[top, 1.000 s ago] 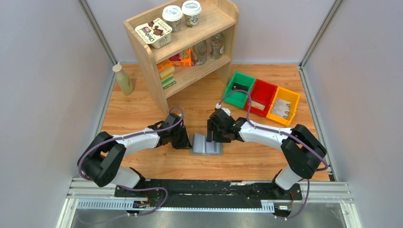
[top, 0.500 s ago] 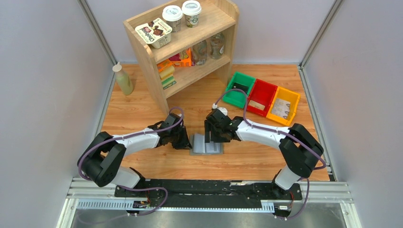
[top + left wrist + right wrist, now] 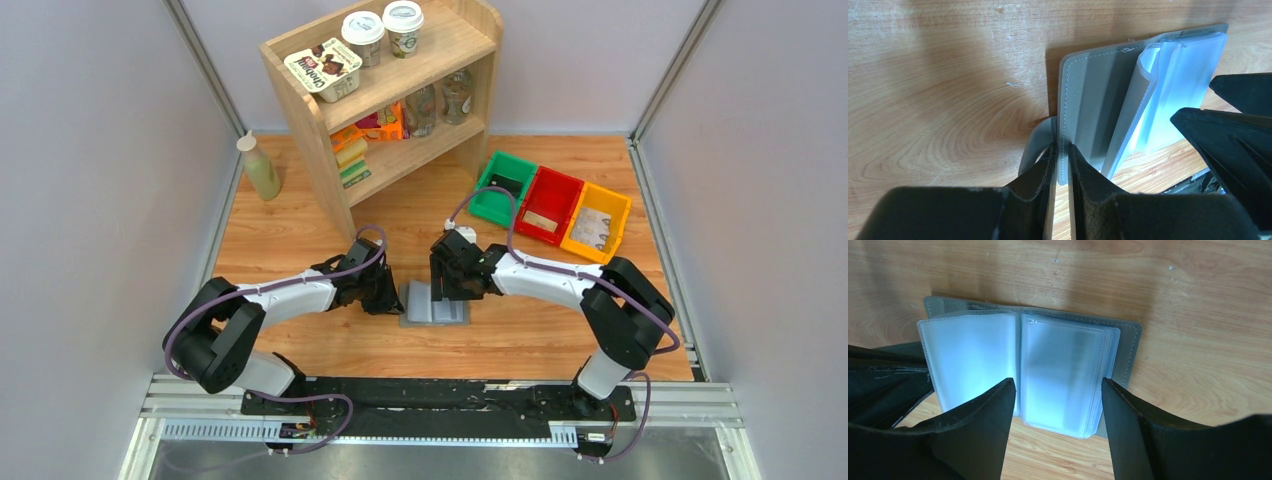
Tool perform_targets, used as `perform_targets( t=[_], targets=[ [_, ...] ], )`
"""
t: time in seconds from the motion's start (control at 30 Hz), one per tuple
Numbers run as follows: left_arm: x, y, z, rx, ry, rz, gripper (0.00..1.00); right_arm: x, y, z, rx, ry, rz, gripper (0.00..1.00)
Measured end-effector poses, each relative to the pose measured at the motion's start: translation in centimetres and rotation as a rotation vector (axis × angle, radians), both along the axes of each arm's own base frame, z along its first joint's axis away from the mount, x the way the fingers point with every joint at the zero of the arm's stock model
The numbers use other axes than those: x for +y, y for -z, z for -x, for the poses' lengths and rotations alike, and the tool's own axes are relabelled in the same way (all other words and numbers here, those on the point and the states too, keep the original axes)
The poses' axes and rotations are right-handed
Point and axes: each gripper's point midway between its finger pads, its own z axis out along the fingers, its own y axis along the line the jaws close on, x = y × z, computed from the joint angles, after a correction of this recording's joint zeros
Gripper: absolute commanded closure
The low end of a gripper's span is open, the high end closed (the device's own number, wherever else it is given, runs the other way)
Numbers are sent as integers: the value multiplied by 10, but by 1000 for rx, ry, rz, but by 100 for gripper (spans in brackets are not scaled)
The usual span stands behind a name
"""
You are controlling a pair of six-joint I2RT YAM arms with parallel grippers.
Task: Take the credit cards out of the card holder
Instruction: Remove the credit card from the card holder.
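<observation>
Card holder (image 3: 973, 355) open; left tool (image 3: 1062, 155) clamps its edge, right tool (image 3: 1058, 385) spread over it; credit cards (image 3: 1068, 365) not yet out

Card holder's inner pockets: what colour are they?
The card holder's inner pockets are pale, frosted blue-white; the right wrist view shows them best.

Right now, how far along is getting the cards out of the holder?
Done: the card holder lies open on the table, its left cover pinched by the left gripper. In hand: the right gripper hangs open over the right-hand sleeves. Left: all of it; no cards lie outside the holder.
</observation>
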Motion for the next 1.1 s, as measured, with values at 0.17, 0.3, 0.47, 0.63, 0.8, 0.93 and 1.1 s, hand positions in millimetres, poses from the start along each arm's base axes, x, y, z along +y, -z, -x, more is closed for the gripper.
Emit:
perform_targets(
  t=[0.17,0.3,0.47,0.63,0.8,0.93,1.1],
  targets=[
    [0,0,0,0,0,1,79,-1,9,2,20,-10,20,37],
    [0,0,0,1,1,1,79,1,9,2,21,-18,16,39],
    [0,0,0,2,2,2,79,2,8,3,22,-32,14,37],
    [0,0,1,2,2,2,79,7,2,4,17,-47,9,30],
    [-1,0,1,2,3,2,79,12,-6,0,-15,-49,21,29],
    [-1,0,1,3,3,3,79,9,-6,-1,-23,-50,37,30],
    [-1,0,1,3,3,3,79,9,-4,0,-17,-57,44,31]
  ],
)
